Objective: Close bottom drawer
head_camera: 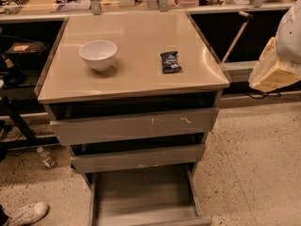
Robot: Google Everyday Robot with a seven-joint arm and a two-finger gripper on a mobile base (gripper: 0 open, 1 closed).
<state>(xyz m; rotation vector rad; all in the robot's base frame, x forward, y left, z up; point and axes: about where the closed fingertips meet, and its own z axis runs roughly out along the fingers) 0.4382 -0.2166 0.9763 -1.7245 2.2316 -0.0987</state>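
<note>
We see the cabinet (136, 79) in mid-frame. Its bottom drawer (143, 194) stands pulled far out toward us, grey box open, low front at the frame's lower edge. The gripper (275, 67) hangs at the right edge, about level with the cabinet top and well apart from the drawer; we cannot tell whether it is released or clenched. The drawer lies down and left of it, and we judge the push must run along the slide, away from us.
</note>
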